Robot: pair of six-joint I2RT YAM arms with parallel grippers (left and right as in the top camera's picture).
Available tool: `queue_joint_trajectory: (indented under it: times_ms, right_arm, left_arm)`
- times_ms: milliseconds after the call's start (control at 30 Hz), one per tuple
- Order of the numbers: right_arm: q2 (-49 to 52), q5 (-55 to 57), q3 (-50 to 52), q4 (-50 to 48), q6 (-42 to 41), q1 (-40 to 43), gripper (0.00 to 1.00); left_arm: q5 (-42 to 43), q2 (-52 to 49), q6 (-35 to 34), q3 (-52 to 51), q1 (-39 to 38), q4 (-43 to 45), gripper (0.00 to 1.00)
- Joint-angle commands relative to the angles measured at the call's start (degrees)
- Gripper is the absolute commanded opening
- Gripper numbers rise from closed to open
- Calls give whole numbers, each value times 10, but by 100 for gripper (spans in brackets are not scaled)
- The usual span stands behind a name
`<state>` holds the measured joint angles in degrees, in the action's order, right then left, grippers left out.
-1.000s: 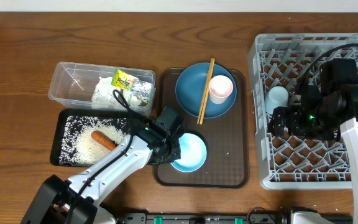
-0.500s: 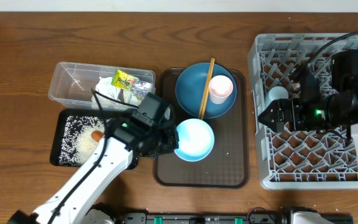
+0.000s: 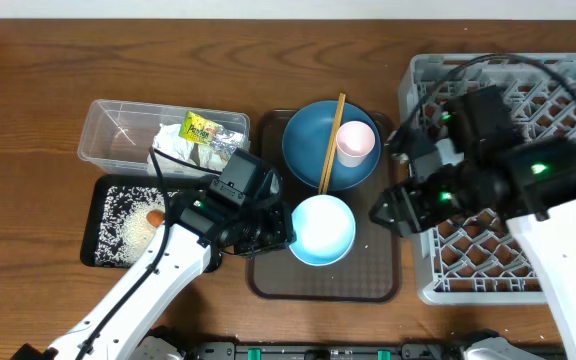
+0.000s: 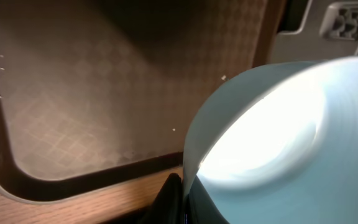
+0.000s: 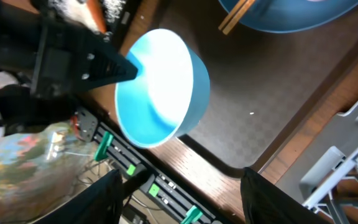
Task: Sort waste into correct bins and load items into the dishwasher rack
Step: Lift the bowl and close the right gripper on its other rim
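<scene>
Technician: What is the state of the left gripper [image 3: 280, 233]?

Inspector: Its jaws are clamped on the left rim of the light-blue bowl [image 3: 323, 230]. The left wrist view shows the rim pinched between both fingers. The bowl sits over the near half of the brown tray [image 3: 368, 282] with its white inside facing up. Its base is lifted clear of the tray.

Technician: And the right gripper [image 3: 383, 208]?

Inspector: Its jaws stand apart with nothing between them. It hangs over the right edge of the brown tray, between the bowl and the grey rack [image 3: 415, 262], and points toward the bowl without touching it.

Technician: Where are the remaining items?

Inspector: The dark-blue plate [image 3: 303, 150] lies at the far end of the brown tray. On it are the wooden chopsticks [image 3: 330, 145] and the pale-pink cup [image 3: 355, 142].

Technician: And the waste?

Inspector: The clear tub [image 3: 103, 140] holds the white napkin [image 3: 173, 150] and the yellow-green packet [image 3: 200, 128]. The black tray [image 3: 100, 258], just in front of the tub, holds the rice [image 3: 128, 228] and the carrot [image 3: 154, 217]; the left arm partly covers the carrot.
</scene>
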<state>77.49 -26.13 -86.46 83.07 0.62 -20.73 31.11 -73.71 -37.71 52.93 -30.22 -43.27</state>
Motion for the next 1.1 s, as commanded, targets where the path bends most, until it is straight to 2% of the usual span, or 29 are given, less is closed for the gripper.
queue_joint_trajectory:
  times_ms: [0,133,300,400,433,800,867,967,1067]
  right_arm:
    - [-2,34,31,-24,-65,-35,59]
    - [-2,35,79,-71,-96,-63,58]
    - [-2,43,131,-104,-96,-70,54]
    - [-2,42,154,-130,-101,-70,42]
    - [-2,42,159,-136,-103,-70,41]
    - [-2,32,193,-179,-123,-71,41]
    - [-2,32,195,-182,-124,-71,39]
    - [-2,32,195,-186,-125,-71,31]
    - [-2,32,195,-186,-126,-71,30]
  left_arm:
    - [34,4,-5,10,-1,-2,6]
    - [35,4,-5,10,-1,-2,6]
    - [34,4,-3,10,-1,-2,6]
    - [31,4,0,10,-1,-2,6]
    - [31,4,0,10,-1,-2,6]
    - [31,4,-1,9,-1,-2,6]
    - [31,4,-1,9,-1,-2,6]
    - [31,4,-1,9,-1,0,6]
    - [32,4,-10,9,-1,2,6]
